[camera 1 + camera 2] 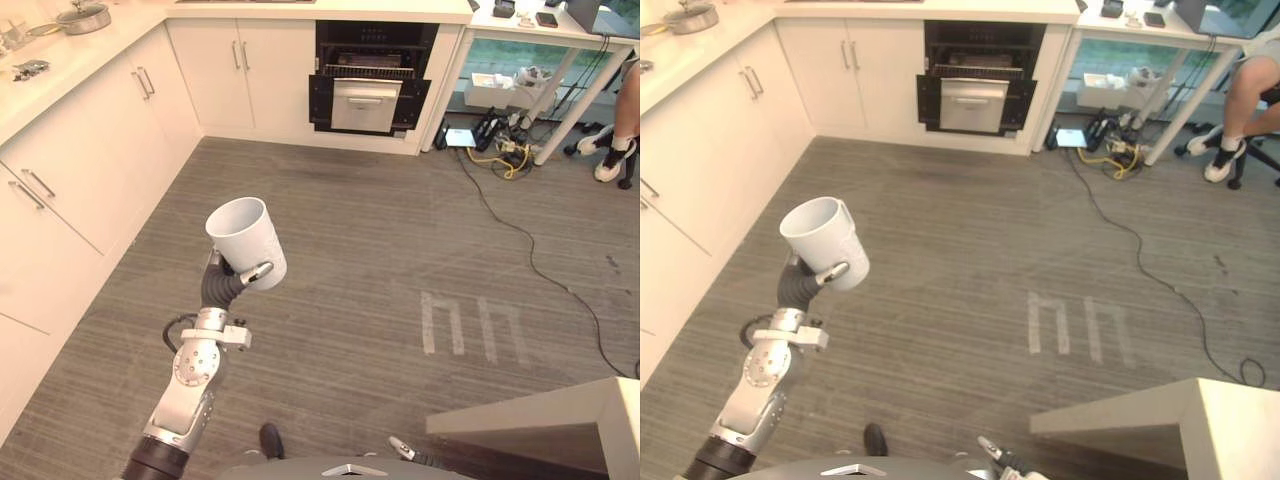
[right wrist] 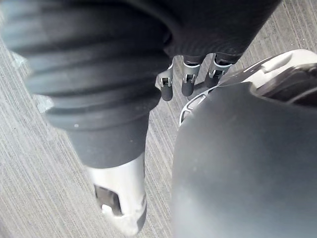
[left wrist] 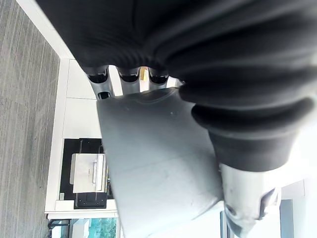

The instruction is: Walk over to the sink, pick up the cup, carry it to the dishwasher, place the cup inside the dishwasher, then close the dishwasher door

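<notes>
Left hand [image 1: 243, 276] was seen closest in, raised ahead of the body on its arm, fingers and thumb clamped round the white cup [image 1: 247, 238]. Cup was gripped low on its wall: one silver-tipped digit was laid across the lower side, the rest were wrapped behind it. Cup body stood above the hand, mouth up and tipped slightly toward the counter [image 1: 60, 60] side. In the left wrist view the cup wall was seen pressed between the finger row and the thumb, with no gap visible.

Cup was judged to be held high and near upright so it stays in sight of the head camera and clear of the cabinets [image 1: 90, 150] during the walk.

Right hand [image 2: 190, 79] was seen hanging low at the side, fingers relaxed and apart, nothing held; judged idle, presumably kept free for the door.

Dishwasher [image 1: 370, 60] was seen well apart from the cup, across the bare floor [image 1: 380, 260], set in the far cabinet run. Its door [image 1: 365, 105] was seen part-lowered with a rack visible behind it, so access for placing was judged available.

Pick-up was judged done and the carry under way; placing and door closing were not yet done.
</notes>
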Robot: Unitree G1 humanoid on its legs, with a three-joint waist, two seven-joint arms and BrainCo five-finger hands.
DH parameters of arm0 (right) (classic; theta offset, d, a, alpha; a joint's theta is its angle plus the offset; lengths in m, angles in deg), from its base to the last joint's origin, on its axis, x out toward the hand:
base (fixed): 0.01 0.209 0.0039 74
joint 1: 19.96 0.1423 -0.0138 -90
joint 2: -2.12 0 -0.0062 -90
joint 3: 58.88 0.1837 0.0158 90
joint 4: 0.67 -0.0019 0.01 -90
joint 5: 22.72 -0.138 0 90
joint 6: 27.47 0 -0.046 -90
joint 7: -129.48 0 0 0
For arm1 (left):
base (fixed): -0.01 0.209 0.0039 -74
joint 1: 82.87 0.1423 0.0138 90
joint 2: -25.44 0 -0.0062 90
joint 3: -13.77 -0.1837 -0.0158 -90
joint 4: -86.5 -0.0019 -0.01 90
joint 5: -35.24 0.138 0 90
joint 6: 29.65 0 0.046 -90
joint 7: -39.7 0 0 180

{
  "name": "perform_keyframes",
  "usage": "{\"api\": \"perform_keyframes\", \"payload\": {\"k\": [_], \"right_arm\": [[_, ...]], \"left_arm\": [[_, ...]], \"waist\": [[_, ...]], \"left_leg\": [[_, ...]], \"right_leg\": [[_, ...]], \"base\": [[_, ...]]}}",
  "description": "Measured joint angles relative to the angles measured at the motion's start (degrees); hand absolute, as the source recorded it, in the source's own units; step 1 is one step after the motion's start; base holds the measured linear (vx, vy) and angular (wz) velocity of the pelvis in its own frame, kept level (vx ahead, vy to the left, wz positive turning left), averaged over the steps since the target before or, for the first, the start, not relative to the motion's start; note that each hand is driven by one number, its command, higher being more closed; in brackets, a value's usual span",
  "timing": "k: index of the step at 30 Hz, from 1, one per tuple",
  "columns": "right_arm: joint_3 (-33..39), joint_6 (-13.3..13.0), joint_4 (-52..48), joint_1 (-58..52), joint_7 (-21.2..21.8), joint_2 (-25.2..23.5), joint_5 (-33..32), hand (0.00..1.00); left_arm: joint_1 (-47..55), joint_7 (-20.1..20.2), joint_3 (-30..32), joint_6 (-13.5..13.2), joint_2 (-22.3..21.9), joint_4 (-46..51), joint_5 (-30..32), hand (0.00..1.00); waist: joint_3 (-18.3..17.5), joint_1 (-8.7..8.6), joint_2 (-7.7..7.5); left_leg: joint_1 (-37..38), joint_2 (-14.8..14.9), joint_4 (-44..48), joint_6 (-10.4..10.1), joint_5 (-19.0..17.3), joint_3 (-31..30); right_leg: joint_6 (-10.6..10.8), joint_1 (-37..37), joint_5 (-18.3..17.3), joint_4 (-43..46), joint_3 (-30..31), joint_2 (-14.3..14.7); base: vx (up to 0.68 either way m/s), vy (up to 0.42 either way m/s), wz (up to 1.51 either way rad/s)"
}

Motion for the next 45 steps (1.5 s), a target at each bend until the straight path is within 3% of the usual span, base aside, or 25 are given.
{"api": "perform_keyframes", "payload": {"k": [8,11,13,15,17,18,19,20,21,22,25,27,28,30,32,33,34,35,36,37,39,40,42,44,45], "right_arm": [[4.44,-0.91,2.11,-0.30,1.82,-0.54,-0.10,0.00],[9.37,-3.42,2.88,-1.50,2.86,-2.04,0.58,0.00],[11.88,-5.75,4.60,-1.38,1.70,-2.24,3.71,0.00],[13.71,-8.87,4.51,-1.55,0.95,-2.05,11.50,0.00],[13.15,-10.57,4.51,-1.69,-0.37,-1.08,13.66,0.00],[11.96,-10.88,4.23,-0.82,-1.18,0.14,12.52,0.00],[11.00,-11.22,4.19,-0.16,-1.99,0.33,10.37,0.00],[10.70,-11.55,4.18,-0.10,-2.53,0.27,9.27,0.00],[9.97,-11.88,4.22,0.09,-2.88,-0.12,7.09,0.00],[9.95,-12.04,3.96,0.11,-2.78,-0.75,5.58,0.00],[10.04,-12.04,2.57,-1.25,-2.89,-2.52,4.33,0.00],[10.08,-11.98,1.28,-3.09,-3.00,-4.09,3.69,0.00],[10.10,-11.63,1.27,-3.87,-3.09,-4.76,2.61,0.00],[11.08,-10.70,1.92,-6.15,-3.25,-5.47,2.31,0.00],[14.87,-10.22,1.86,-9.25,-3.10,-6.38,1.37,0.00],[16.88,-10.25,1.22,-11.66,-3.00,-6.34,0.09,0.00],[17.24,-10.26,0.73,-12.84,-3.00,-6.19,-0.60,0.00],[17.96,-10.26,0.70,-12.76,-3.01,-6.30,-0.80,0.00],[18.42,-10.31,-0.48,-13.01,-2.90,-6.70,-1.90,0.00],[18.43,-10.53,-1.70,-13.50,-2.80,-7.11,-1.87,0.00],[18.37,-12.09,-3.45,-13.66,-2.80,-7.29,-1.90,0.00],[17.69,-13.34,-5.24,-13.76,-2.82,-7.18,-2.91,0.00],[16.27,-15.57,-6.37,-12.86,-2.14,-6.24,-4.92,0.00],[15.52,-17.91,-7.06,-10.27,-0.96,-5.14,-5.10,0.00],[14.14,-19.88,-7.15,-8.26,-0.45,-4.62,-5.12,0.00]], "left_arm": [[-0.12,0.18,2.50,0.56,-1.18,-1.03,-1.36,1.00],[-1.20,0.63,2.75,2.44,-1.78,-2.09,-3.18,1.00],[-2.53,1.26,2.83,3.51,-3.94,-2.09,-4.73,1.00],[-4.28,1.48,2.41,4.98,-5.08,-2.07,-4.76,1.00],[-5.77,2.46,2.21,5.08,-5.30,-2.03,-4.48,1.00],[-5.87,2.49,2.21,5.27,-5.33,-2.02,-4.43,1.00],[-5.57,2.47,1.99,5.91,-5.29,-2.02,-4.38,1.00],[-5.31,2.45,1.80,6.18,-5.34,-2.02,-4.28,1.00],[-4.86,2.28,1.61,6.26,-5.69,-2.01,-4.16,1.00],[-4.73,1.80,1.41,6.28,-5.63,-2.04,-4.13,1.00],[-5.83,1.79,-0.86,6.23,-4.69,-2.17,-3.27,1.00],[-6.79,3.50,-3.54,5.87,-3.04,-2.31,-1.92,1.00],[-7.15,5.06,-4.01,5.72,-1.77,-2.36,-1.87,1.00],[-7.17,6.68,-4.20,5.72,-1.19,-2.81,-2.53,1.00],[-7.38,8.34,-4.25,5.55,-1.77,-3.15,-3.89,1.00],[-7.14,9.38,-4.77,5.56,-3.31,-3.60,-5.32,1.00],[-6.64,10.11,-4.63,5.58,-4.62,-3.71,-5.85,1.00],[-6.70,10.21,-4.60,5.61,-5.48,-3.68,-5.95,1.00],[-6.75,10.62,-4.87,5.65,-6.79,-3.52,-6.26,1.00],[-6.75,11.25,-4.80,5.70,-8.21,-3.19,-6.27,1.00],[-6.78,12.18,-4.72,5.97,-9.78,-1.80,-6.65,1.00],[-6.79,13.04,-4.64,6.25,-9.84,-0.59,-6.93,1.00],[-6.84,14.01,-4.09,6.31,-9.15,1.56,-7.03,1.00],[-6.85,14.29,-2.56,5.72,-7.55,3.74,-7.73,1.00],[-6.88,14.10,-1.77,5.02,-6.42,4.17,-8.11,1.00]], "waist": [[0.04,-0.74,-0.05],[0.02,-1.78,0.08],[-0.01,-1.62,0.68],[0.46,-2.81,-0.52],[0.78,-2.93,-0.91],[0.88,-2.49,-0.85],[1.06,-2.38,-1.13],[1.07,-2.58,-1.11],[1.41,-2.52,0.27],[1.40,-2.75,-0.30],[2.27,-3.59,0.26],[2.79,-4.71,0.30],[3.30,-5.28,-1.12],[4.13,-5.82,-1.86],[2.90,-6.01,-2.01],[1.84,-6.20,0.63],[1.12,-6.02,2.90],[0.98,-6.08,3.49],[0.99,-6.45,3.50],[0.97,-6.22,4.30],[1.08,-5.21,4.49],[1.36,-4.81,3.84],[0.87,-2.91,2.36],[0.78,-1.41,0.82],[0.53,-1.17,-0.66]], "left_leg": [[0.09,0.04,0.02,0.06,-0.53,1.22],[-0.93,-0.14,0.03,0.17,-0.46,3.27],[-2.13,-0.40,0.05,0.42,-1.57,6.23],[-2.32,-2.10,0.21,3.24,-4.41,9.28],[-2.32,-3.01,2.88,4.27,-6.58,10.50],[-2.47,-3.00,5.27,4.69,-7.26,9.98],[-1.31,-3.19,6.69,5.20,-8.98,8.25],[-0.36,-3.16,6.82,5.45,-9.78,7.12],[1.21,-2.41,7.07,5.45,-10.82,5.42],[2.27,-1.74,6.86,5.36,-11.56,3.66],[3.75,-1.32,5.38,4.86,-11.88,-0.46],[5.18,-1.13,4.66,3.76,-12.63,-2.60],[6.86,-1.81,5.06,2.13,-13.28,-3.29],[10.75,-2.25,7.76,0.65,-18.03,-4.86],[13.02,-1.46,11.46,0.06,-24.02,-6.92],[14.45,0.75,12.42,-1.29,-26.47,-7.54],[15.16,2.65,14.69,-3.84,-26.31,-6.87],[13.84,3.87,19.71,-4.22,-26.33,-5.75],[9.35,6.72,32.50,-6.41,-23.99,-4.41],[5.25,10.78,45.68,-7.75,-18.04,-4.32],[-0.17,15.86,60.13,-6.82,-15.53,-3.97],[-3.21,17.03,64.64,-4.43,-17.06,-3.16],[-7.87,16.57,62.20,-1.64,-20.12,-0.42],[-11.84,14.51,49.58,-1.88,-21.33,1.18],[-13.19,11.55,36.25,-2.85,-20.06,0.35]], "right_leg": [[-0.11,-0.30,0.06,-0.16,1.07,0.15],[-0.03,-0.41,-0.08,0.11,-0.26,-0.22],[0.32,-3.03,-2.25,4.24,-0.66,-1.48],[1.38,-4.48,-6.64,11.50,-3.87,-5.35],[1.02,-7.47,-9.20,22.79,-5.23,-9.29],[-1.08,-12.20,-7.99,34.84,-3.62,-12.40],[-5.32,-15.77,-3.03,44.78,-0.98,-14.24],[-5.49,-17.37,0.58,48.72,0.31,-14.68],[-3.80,-19.74,-2.30,52.67,2.69,-13.71],[-2.99,-21.83,-6.09,51.38,3.06,-11.83],[-1.41,-25.80,-6.66,38.50,3.23,-7.72],[2.27,-27.24,1.08,16.76,5.10,-4.37],[3.47,-26.83,5.81,7.42,6.32,-3.98],[2.78,-26.04,8.12,5.17,8.92,-3.81],[0.32,-26.77,9.65,12.69,13.09,-2.68],[-0.26,-28.08,9.28,19.50,12.27,-1.22],[-0.97,-28.68,6.19,23.44,11.33,-0.10],[-1.70,-28.56,3.90,25.45,11.25,0.11],[-2.99,-26.65,1.07,27.12,10.64,0.71],[-3.79,-22.97,-0.69,25.91,10.49,2.48],[-6.42,-16.87,-3.13,22.73,11.01,5.36],[-6.65,-12.44,-4.07,19.81,12.55,6.44],[-6.61,-8.07,-4.27,15.62,15.63,6.09],[-5.58,-5.35,-3.95,12.51,19.63,4.53],[-4.60,-3.96,-4.23,10.99,22.07,2.46]], "base": [[0.01,0.000,-0.07],[0.04,0.019,0.18],[0.04,0.065,0.22],[0.10,0.116,0.86],[0.13,0.128,0.91],[0.22,0.168,0.59],[0.22,0.165,0.60],[0.29,0.159,0.65],[0.26,0.095,0.62],[0.25,0.083,0.60],[0.24,0.011,0.67],[0.37,-0.076,0.74],[0.55,-0.200,0.70],[0.45,-0.205,0.51],[0.61,-0.317,0.53],[0.64,-0.313,0.50],[0.55,-0.215,0.26],[0.54,-0.230,0.09],[0.77,-0.346,-0.03],[0.75,-0.346,-0.14],[0.63,-0.202,-0.46],[0.59,-0.152,-0.53],[0.59,-0.084,-0.93],[0.52,0.046,-1.14],[0.53,0.148,-1.00]]}}
